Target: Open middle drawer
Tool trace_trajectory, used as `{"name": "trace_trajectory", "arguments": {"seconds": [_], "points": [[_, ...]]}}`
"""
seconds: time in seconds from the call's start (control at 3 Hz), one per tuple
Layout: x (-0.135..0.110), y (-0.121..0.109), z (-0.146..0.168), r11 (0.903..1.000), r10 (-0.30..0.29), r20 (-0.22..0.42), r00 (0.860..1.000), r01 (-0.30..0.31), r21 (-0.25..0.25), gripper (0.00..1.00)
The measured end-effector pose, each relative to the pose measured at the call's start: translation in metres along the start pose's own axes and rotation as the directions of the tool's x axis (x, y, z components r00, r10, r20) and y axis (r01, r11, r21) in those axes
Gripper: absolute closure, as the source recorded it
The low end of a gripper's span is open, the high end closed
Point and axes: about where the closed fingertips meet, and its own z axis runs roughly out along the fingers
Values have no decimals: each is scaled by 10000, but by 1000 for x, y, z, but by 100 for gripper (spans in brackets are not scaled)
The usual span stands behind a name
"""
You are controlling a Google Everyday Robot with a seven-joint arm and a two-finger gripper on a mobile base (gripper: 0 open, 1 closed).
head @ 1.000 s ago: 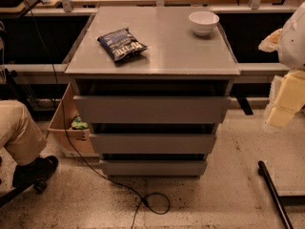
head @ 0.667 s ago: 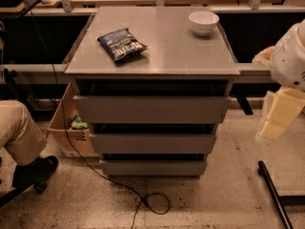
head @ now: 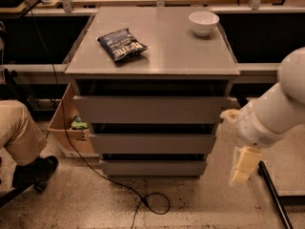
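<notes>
My cream-coloured gripper point(head: 243, 165) hangs pointing down at the lower right, near the right side of the grey desk point(head: 176, 51) and not touching it. It is spread. The middle drawer point(head: 152, 143), a wide grey handle-less panel of medium height, sits in the desk's front between a taller grey drawer point(head: 152, 109) above and a slimmer grey drawer point(head: 152, 167) below. On the desk top lie a dark blue crinkled snack bag point(head: 122, 44) at left and a round white bowl point(head: 204, 22) at back right.
</notes>
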Motion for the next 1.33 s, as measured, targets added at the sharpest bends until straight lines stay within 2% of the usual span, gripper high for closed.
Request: {"name": "trace_trajectory", "arguments": {"seconds": [0.33,1.0,1.33], "points": [[8,11,55,9981,70,230,9997,-55,-622,0],[6,20,67,9970,334,548,9979,-294,-722,0],[-2,14,111,9962,592,1350,9891,-499,-714,0]]}}
